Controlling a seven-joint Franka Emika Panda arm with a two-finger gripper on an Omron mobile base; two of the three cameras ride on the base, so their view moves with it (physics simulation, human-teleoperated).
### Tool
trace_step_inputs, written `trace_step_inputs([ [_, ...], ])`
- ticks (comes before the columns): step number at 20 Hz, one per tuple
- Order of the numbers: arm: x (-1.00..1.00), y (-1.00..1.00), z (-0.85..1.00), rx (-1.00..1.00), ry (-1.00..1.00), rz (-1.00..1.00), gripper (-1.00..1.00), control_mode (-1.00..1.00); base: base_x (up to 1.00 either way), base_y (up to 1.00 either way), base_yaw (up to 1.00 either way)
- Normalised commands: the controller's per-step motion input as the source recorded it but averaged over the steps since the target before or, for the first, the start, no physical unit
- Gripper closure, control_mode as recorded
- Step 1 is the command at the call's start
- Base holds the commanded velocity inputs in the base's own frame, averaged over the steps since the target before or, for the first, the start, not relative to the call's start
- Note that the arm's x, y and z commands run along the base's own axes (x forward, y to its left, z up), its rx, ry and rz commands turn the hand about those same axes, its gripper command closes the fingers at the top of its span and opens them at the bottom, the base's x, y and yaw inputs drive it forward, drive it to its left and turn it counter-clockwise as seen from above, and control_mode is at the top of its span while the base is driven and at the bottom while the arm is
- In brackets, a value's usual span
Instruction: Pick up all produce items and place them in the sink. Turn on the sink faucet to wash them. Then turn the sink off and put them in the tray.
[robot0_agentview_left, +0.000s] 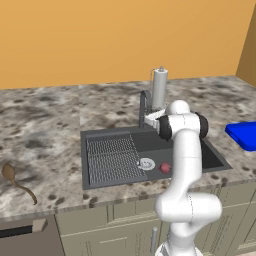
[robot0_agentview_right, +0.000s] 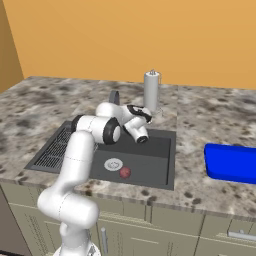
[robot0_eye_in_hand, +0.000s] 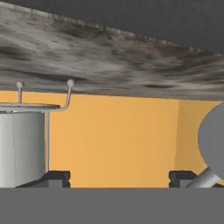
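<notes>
A small round red produce item (robot0_agentview_left: 165, 167) (robot0_agentview_right: 125, 172) lies on the floor of the dark grey sink (robot0_agentview_left: 210, 157) (robot0_agentview_right: 160, 165), beside the round silver drain (robot0_agentview_left: 146, 163). The slim dark sink faucet (robot0_agentview_left: 144, 107) (robot0_agentview_right: 115, 96) stands at the sink's back edge. My gripper (robot0_eye_in_hand: 119, 177) (robot0_agentview_left: 149, 119) hovers over the back of the basin, right next to the faucet and pointing at the wall. Its fingertips (robot0_eye_in_hand: 57, 177) stand wide apart, open, with nothing between them. A grey rounded faucet part (robot0_eye_in_hand: 213, 140) sits just off one fingertip. The bright blue tray (robot0_agentview_left: 244, 134) (robot0_agentview_right: 232, 162) rests on the counter to the right.
A white paper roll on a metal stand (robot0_agentview_left: 160, 87) (robot0_agentview_right: 151, 92) (robot0_eye_in_hand: 22, 148) stands behind the sink, close to the hand. A ribbed drainboard (robot0_agentview_left: 110, 157) fills the sink's left part. A brown spoon-like utensil (robot0_agentview_left: 15, 180) lies at the counter's left.
</notes>
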Motion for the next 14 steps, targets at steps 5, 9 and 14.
trace_step_inputs([
  [5, 0.05, -1.00, -0.20, 0.17, 0.03, -0.09, 1.00, -1.00, 0.00, 0.00, 0.00],
  [9, -0.18, -1.00, -0.16, 0.11, 0.00, -0.01, 1.00, -1.00, 0.00, 0.00, 0.00],
  [14, -0.38, -1.00, -0.12, 0.08, 0.00, 0.00, 1.00, -1.00, 0.00, 0.00, 0.00],
])
